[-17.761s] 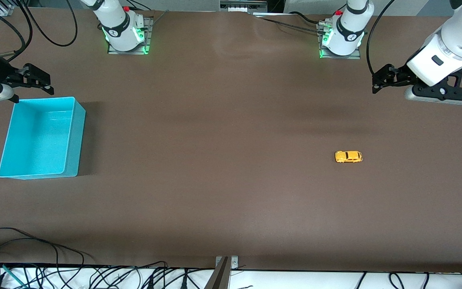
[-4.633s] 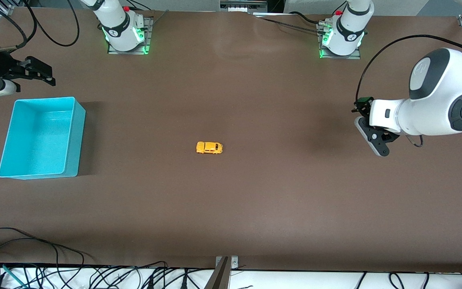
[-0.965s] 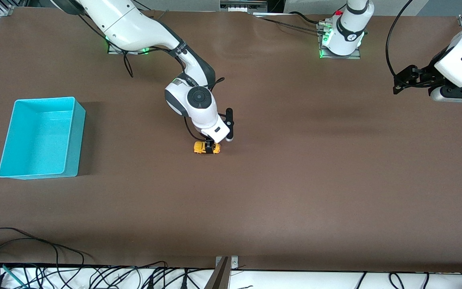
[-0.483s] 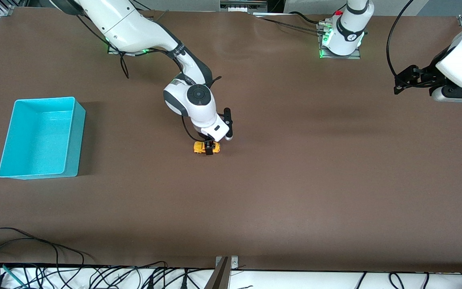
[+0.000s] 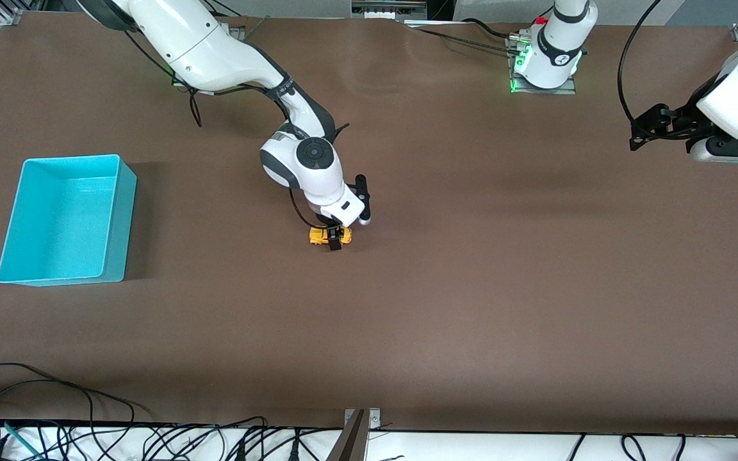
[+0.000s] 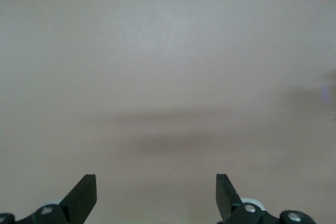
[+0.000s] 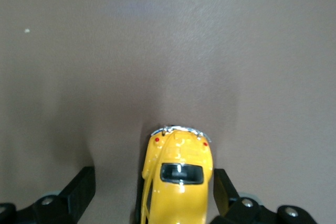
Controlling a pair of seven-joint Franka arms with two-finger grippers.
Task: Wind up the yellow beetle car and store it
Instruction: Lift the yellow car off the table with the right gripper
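A: Straddling the yellow beetle car (image 5: 330,235), the right gripper (image 5: 336,238) is down at table level mid-table, jaws spread wide, one finger on each side of the body. Right wrist view: the car (image 7: 178,182) sits between the fingertips (image 7: 81,188). One fingertip stands just beside the car's flank, the other apart from it. Whether either pad touches, cannot tell. Nothing clamped.

B: Car's position?

A: On the brown table (image 5: 471,288), wheels down, roughly central, well apart from the turquoise bin (image 5: 118,221). Bin stands toward the right arm's end of the table, open top, nothing visible inside.

B: Left arm?

A: Waiting. Left gripper (image 5: 639,132) hangs in the air over the table's edge at the left arm's end, jaws wide apart and holding nothing. Left wrist view gives only bare table surface between its fingertips (image 6: 83,191).

B: Anything else?

A: Black cables (image 5: 55,410) trail along the table edge nearest the front camera
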